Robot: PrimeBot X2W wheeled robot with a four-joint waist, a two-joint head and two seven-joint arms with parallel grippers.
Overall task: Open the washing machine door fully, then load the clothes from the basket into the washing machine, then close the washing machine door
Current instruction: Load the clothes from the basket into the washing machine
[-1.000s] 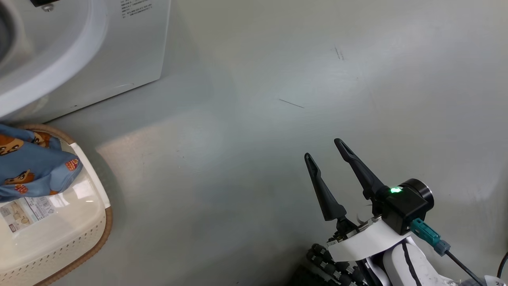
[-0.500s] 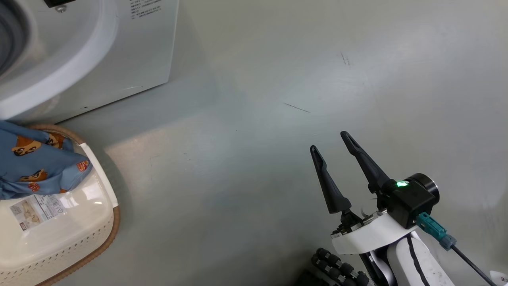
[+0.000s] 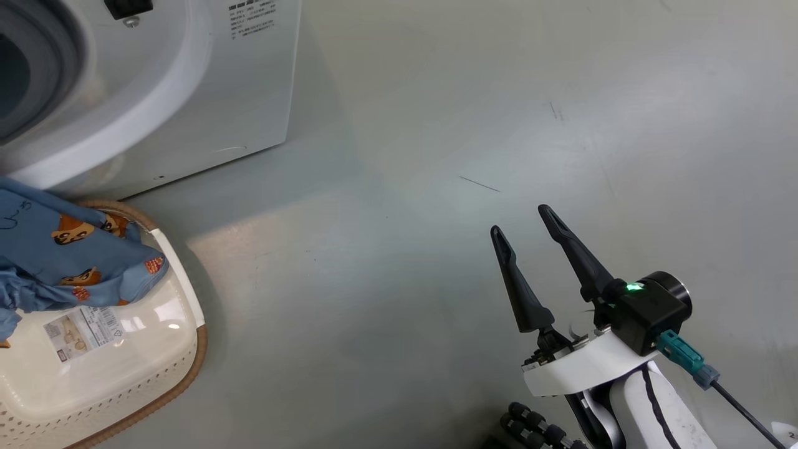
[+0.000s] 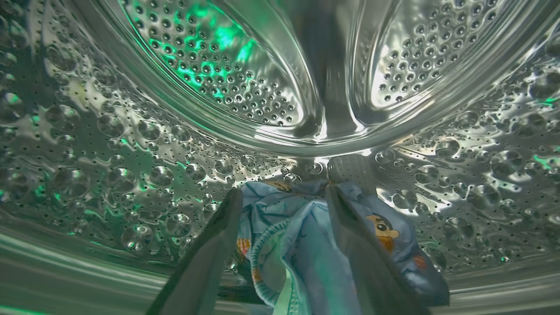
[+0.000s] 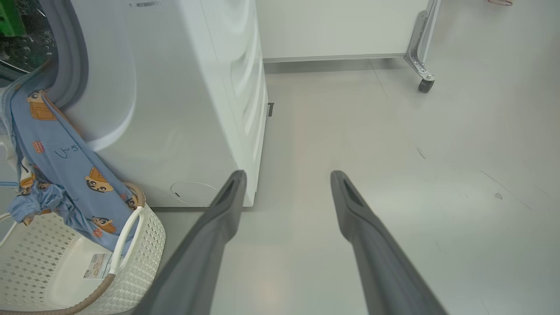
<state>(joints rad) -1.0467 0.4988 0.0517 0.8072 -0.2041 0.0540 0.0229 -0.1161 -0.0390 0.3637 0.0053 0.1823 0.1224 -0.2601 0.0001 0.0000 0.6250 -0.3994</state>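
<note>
My left gripper (image 4: 284, 190) is inside the washing machine's shiny perforated drum (image 4: 218, 87). Its fingers stand open, and light blue clothes (image 4: 306, 227) with orange prints lie between and under them on the drum floor. In the right wrist view a blue garment (image 5: 65, 148) trails from the grey gasket down the white washing machine (image 5: 183, 109) into the cream basket (image 5: 135, 245). The head view shows the washing machine (image 3: 187, 93), the garment (image 3: 62, 262) and the basket (image 3: 187, 362) at the left. My right gripper (image 3: 520, 220) hovers open over bare floor. The washing machine door is out of view.
The basket stands on the grey floor right against the washer's front. A white panel on a metal leg with a caster (image 5: 422, 83) stands behind the washer's right side. A teal plug and cable (image 3: 682, 362) hang off my right wrist.
The head camera has turned, so washer and basket sit further right and lower in the picture. My right gripper stays open in almost the same place.
</note>
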